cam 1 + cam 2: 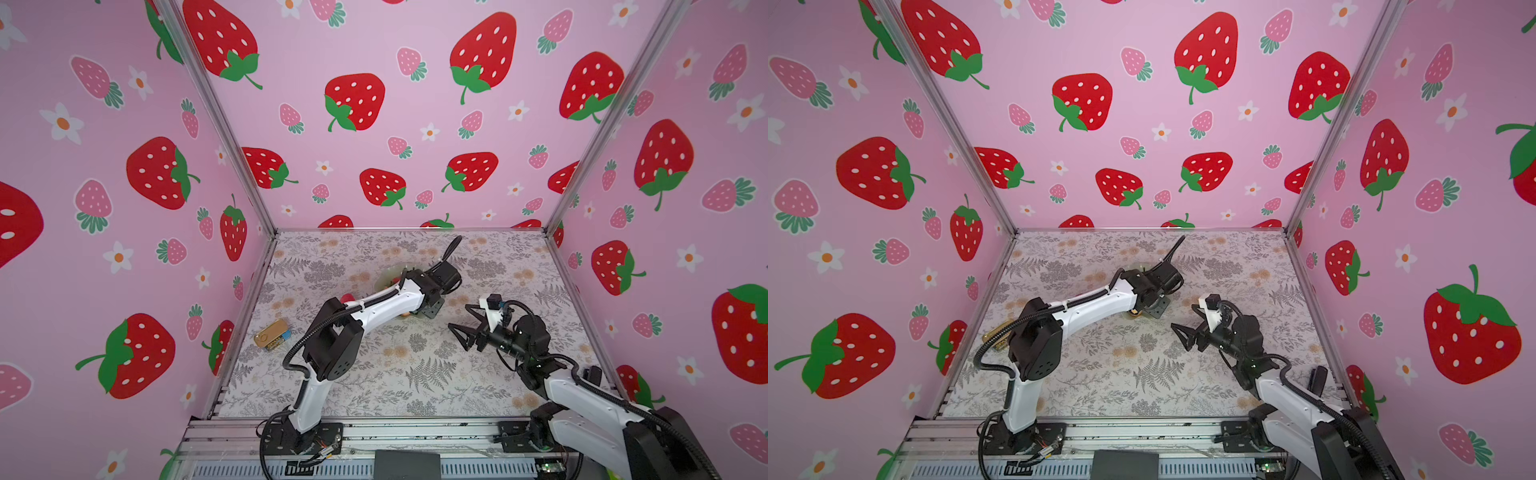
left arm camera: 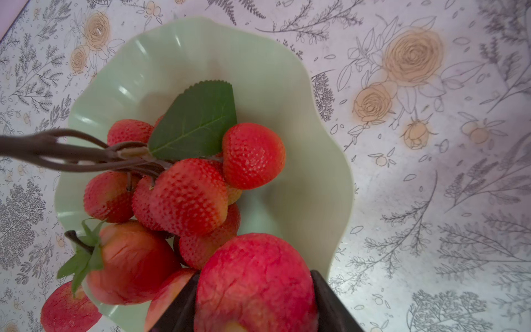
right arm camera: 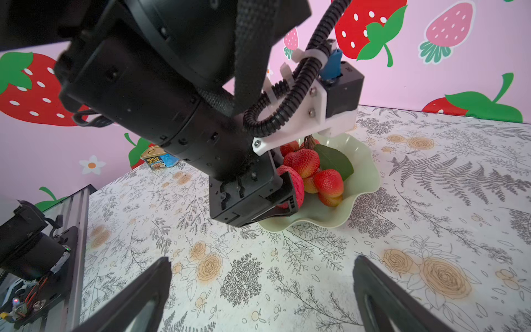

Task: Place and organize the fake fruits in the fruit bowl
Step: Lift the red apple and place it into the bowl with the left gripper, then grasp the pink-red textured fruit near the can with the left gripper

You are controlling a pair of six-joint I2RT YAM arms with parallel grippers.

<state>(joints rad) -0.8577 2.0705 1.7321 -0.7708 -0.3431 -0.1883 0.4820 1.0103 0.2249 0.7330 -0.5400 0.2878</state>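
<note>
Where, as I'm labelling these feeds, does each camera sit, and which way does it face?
Both top views: high at the front, looking down over the table, left arm and right arm.
Left wrist: above the fruit bowl, looking down into it; left claw straddles a pinkish-red ball.
Right wrist: low, looking across the table at the bowl; open right claw shows.
Shared: both wrist views show the berry cluster.

A gold rectangular metal tin (image 1: 272, 333) with a blue printed label lies flat at about nine o'clock on the counter (image 1: 415, 386), near the left wall. The right wrist view shows SPAM on the tin (image 3: 159, 161). White paper printed with grey ferns and tan roses covers the counter. Pink wallpaper (image 1: 353, 124) with red strawberries and white flowers lines the walls at nine, twelve and three o'clock. A silver aluminium rail (image 1: 374, 432) runs along the six o'clock edge.
</note>
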